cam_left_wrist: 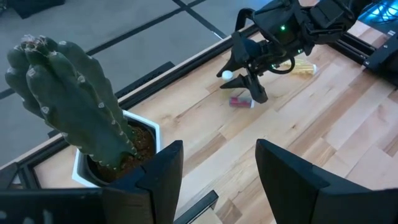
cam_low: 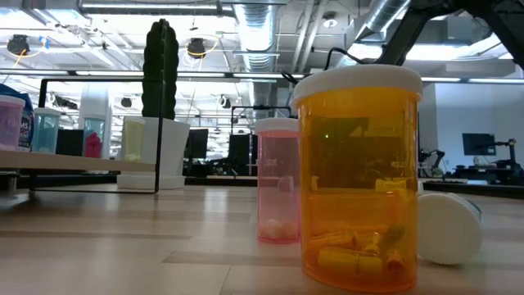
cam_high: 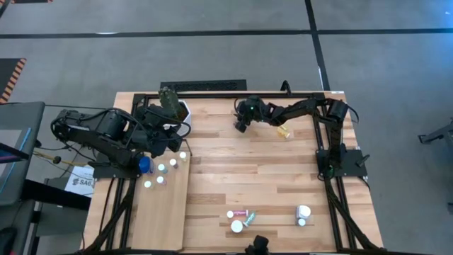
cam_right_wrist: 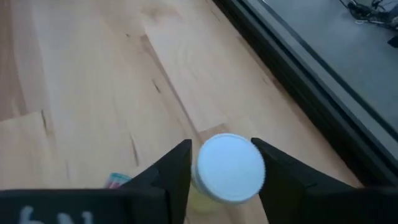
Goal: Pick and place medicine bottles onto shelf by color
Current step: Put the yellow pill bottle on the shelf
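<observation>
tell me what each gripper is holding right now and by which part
Right gripper straddles a white-capped bottle at its cap; a firm grip cannot be told. Left gripper holds nothing.

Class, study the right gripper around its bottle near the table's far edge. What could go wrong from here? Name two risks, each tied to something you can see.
1. The right gripper straddles a white-capped bottle right at its cap; a grip that high may let it tilt or slip.
2. A pink bottle lies on the tabletop just beside that gripper; a finger could knock it rolling.
</observation>
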You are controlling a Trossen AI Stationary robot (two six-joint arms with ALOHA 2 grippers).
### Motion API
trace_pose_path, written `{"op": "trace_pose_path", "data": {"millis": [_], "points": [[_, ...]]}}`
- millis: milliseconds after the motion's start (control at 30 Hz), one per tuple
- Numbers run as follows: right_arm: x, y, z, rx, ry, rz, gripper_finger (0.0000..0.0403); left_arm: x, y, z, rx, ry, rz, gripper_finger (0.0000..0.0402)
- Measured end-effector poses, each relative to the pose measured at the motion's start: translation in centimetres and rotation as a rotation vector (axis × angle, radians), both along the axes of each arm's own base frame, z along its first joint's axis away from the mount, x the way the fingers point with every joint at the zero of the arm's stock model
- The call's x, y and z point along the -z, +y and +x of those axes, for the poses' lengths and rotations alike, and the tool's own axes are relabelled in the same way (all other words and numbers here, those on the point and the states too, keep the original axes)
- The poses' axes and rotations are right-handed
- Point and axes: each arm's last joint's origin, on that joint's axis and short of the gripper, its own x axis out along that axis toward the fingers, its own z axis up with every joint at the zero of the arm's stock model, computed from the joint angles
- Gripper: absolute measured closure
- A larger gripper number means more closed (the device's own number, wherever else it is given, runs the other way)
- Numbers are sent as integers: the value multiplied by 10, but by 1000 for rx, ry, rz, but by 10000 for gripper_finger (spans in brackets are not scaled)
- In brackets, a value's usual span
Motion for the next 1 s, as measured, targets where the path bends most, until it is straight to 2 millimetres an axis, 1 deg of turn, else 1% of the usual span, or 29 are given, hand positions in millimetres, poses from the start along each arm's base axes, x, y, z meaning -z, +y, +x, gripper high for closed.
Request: {"op": "trace_pose_path", "data": {"millis": [233, 367, 433, 500, 600, 767, 900, 1000], "points": [[1, 1, 0, -28, 18, -15, 291, 1, 0, -1, 0, 15, 4, 214], [1, 1, 0, -30, 21, -12, 299, 1, 0, -2, 0, 20, 6, 214], [-4, 4, -1, -34, 32, -3, 296, 1, 0, -1, 0, 19, 6, 214], [-13, 8, -2, -42, 27, -2, 292, 0, 0, -1, 0, 11, 4, 214], [-37, 15, -5, -58, 13, -14, 291, -1, 0, 1, 10, -4, 16, 214], [-88, 32, -21, -82, -28, -37, 291, -7, -2, 10, 89, -39, 78, 214], [-131, 51, -39, -109, -79, -63, 290, -17, -6, 22, 155, -132, 115, 214], [-160, 70, -53, -144, -137, -90, 290, -24, -8, 32, 193, -201, 144, 214]]}}
